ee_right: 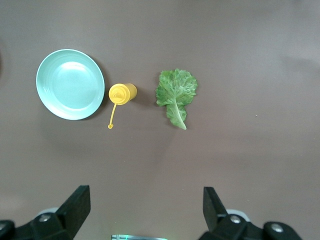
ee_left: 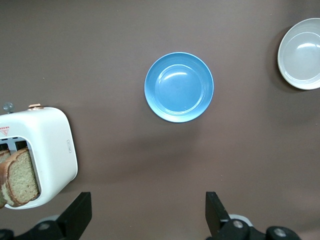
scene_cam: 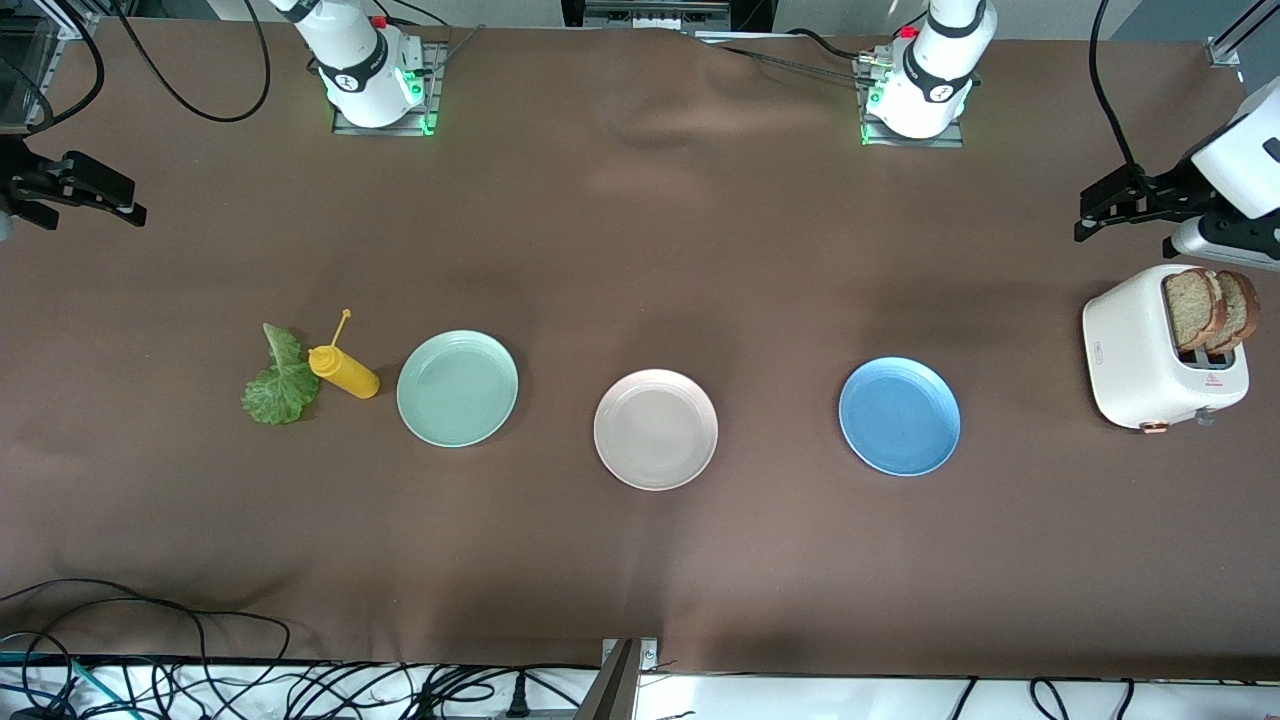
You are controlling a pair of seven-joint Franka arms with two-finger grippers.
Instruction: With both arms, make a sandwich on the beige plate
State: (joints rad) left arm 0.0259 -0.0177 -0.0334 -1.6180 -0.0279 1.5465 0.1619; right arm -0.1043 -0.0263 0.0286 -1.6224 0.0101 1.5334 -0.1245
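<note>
Brown cloth covers the wide tabletop (scene_cam: pixel 640 560), and along the middle of the front view stand three round plates: a mint green plate (scene_cam: pixel 457 388), the pale pinkish-beige ridged plate (scene_cam: pixel 655 428) at centre frame, and a blue plate (scene_cam: pixel 899 416). At the frame's right edge a white toaster (scene_cam: pixel 1140 365) holds two slices of brown speckled bread (scene_cam: pixel 1210 308). At lower left lie a ruffled green lettuce leaf (scene_cam: pixel 280 380) and, beside it, a yellow squeeze bottle (scene_cam: pixel 345 370).

Nothing is assembled yet; the beige plate is bare. The left pincer (scene_cam: pixel 1100 212) hangs open and empty at upper right, above the toaster in the frame and well apart from the beige plate. The right pincer (scene_cam: pixel 95 200) hangs open and empty at upper left, well apart from the lettuce.

Risks, as I judge them: the upright slices sit close together, so a grasp could catch both or crumble one; the limp leaf may slip or tear, and reaching for it could topple the bottle beside it.
</note>
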